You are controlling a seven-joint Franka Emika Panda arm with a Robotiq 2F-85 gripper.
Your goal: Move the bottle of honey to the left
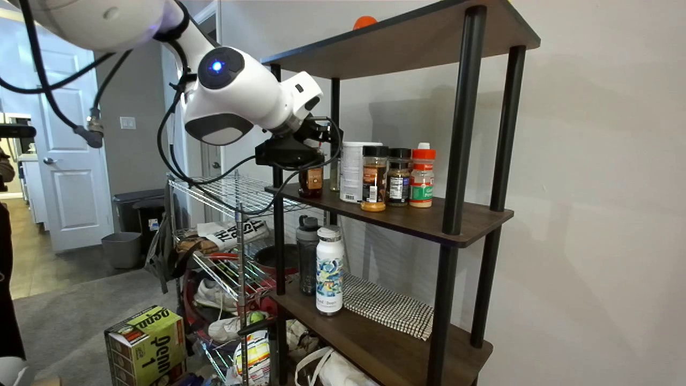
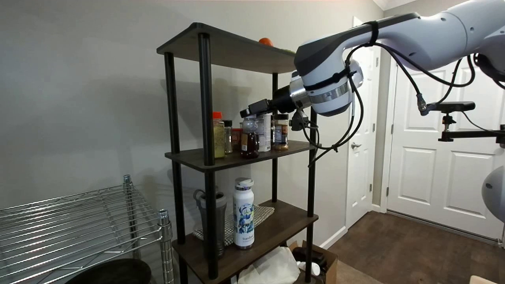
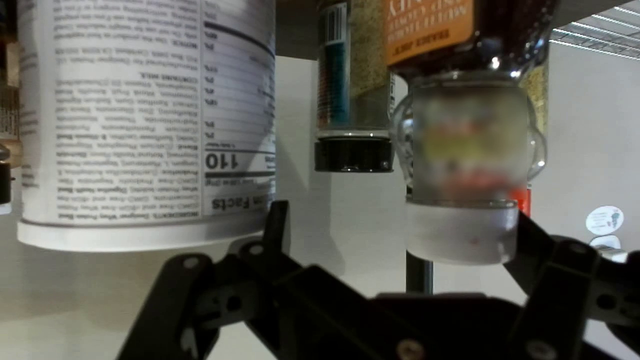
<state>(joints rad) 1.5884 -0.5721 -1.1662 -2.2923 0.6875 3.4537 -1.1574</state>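
Note:
The bottle of honey stands upright on the middle shelf near its end, with dark brown contents, an orange label and a pale cap. It also shows in an exterior view. In the wrist view, which stands upside down, I see its label and its cap. My gripper is open, with the cap between its fingers, closer to the finger at right of picture. I cannot tell whether that finger touches it. In an exterior view the gripper is at the height of the bottle's top.
A white canister stands beside the honey, close to the other finger in the wrist view. Several spice jars and a red-capped yellow bottle share the shelf. Black posts and the top shelf surround the arm's reach.

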